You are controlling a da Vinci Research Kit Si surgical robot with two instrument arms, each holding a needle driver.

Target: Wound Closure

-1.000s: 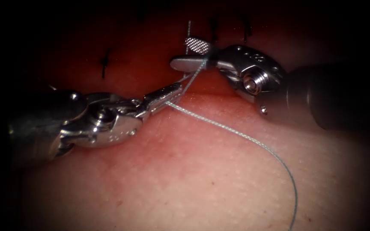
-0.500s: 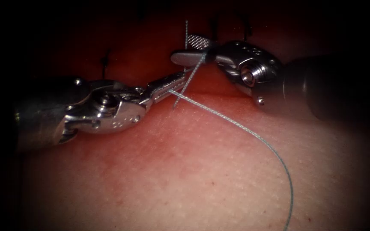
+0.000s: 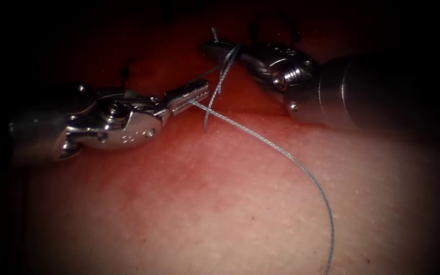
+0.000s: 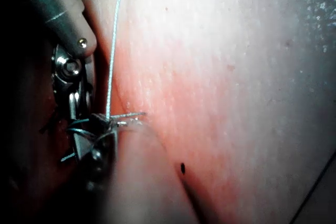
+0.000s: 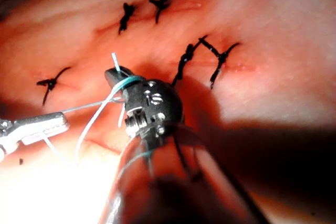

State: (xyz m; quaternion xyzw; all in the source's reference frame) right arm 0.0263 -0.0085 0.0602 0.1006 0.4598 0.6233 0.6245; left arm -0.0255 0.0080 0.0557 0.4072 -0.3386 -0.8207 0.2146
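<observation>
My left tool (image 3: 199,90) lies over the tissue (image 3: 204,203) with its jaws shut on the grey thread (image 3: 281,150), which curves away from them to the lower right. My right tool (image 3: 211,49) comes in from the right. Its jaws are shut on the thread's short end (image 3: 214,34), and a loop of thread (image 3: 226,63) is wound around them. The right wrist view has the same loop (image 5: 126,82) around my right tool (image 5: 114,74), the pale short end (image 5: 115,59) sticking out of it, and my left tool (image 5: 42,127) close by.
Several dark finished stitches (image 5: 127,17) (image 5: 202,51) (image 5: 51,83) sit along the closed cut beyond the tools; one stitch (image 3: 124,71) is above my left tool. The thread (image 4: 112,61) runs past the right tool's wrist (image 4: 68,66).
My right tool's jaws stood open around the thread and have now shut on the short end. Both tools have drifted up and to the left, the loop still around the right one.
</observation>
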